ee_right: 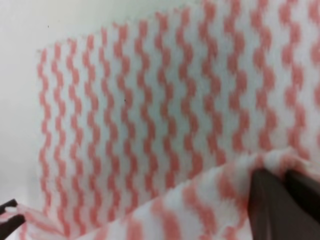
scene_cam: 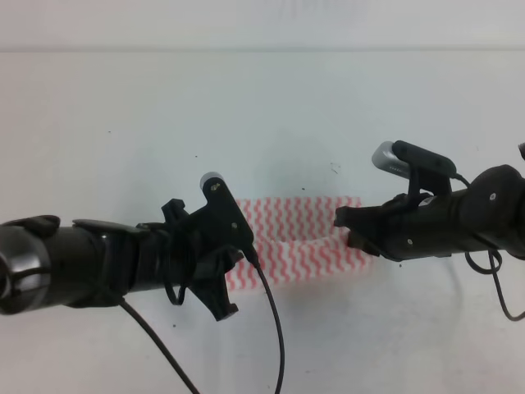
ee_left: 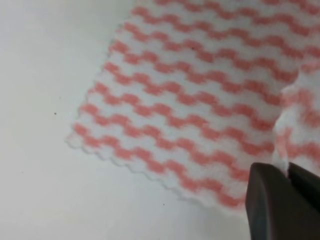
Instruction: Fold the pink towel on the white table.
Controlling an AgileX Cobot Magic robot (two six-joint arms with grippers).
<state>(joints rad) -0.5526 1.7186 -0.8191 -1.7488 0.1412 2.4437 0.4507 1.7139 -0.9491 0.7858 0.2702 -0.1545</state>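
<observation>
The pink towel [scene_cam: 295,220], with pink-and-white wavy stripes, lies on the white table [scene_cam: 246,107] between my two arms. My left gripper [scene_cam: 239,256] is at the towel's near left corner. In the left wrist view the gripper [ee_left: 289,174] is shut on a raised fold of the towel [ee_left: 190,95]. My right gripper [scene_cam: 349,230] is at the near right corner. In the right wrist view it [ee_right: 283,176] is shut on the lifted edge of the towel [ee_right: 150,110]. The near edge hangs as a strip between both grippers, while the far part lies flat.
Black cables [scene_cam: 275,328] hang from the left arm over the table's front. Another cable [scene_cam: 500,295] loops under the right arm. The left gripper's fingertips [ee_right: 9,214] show at the bottom left of the right wrist view.
</observation>
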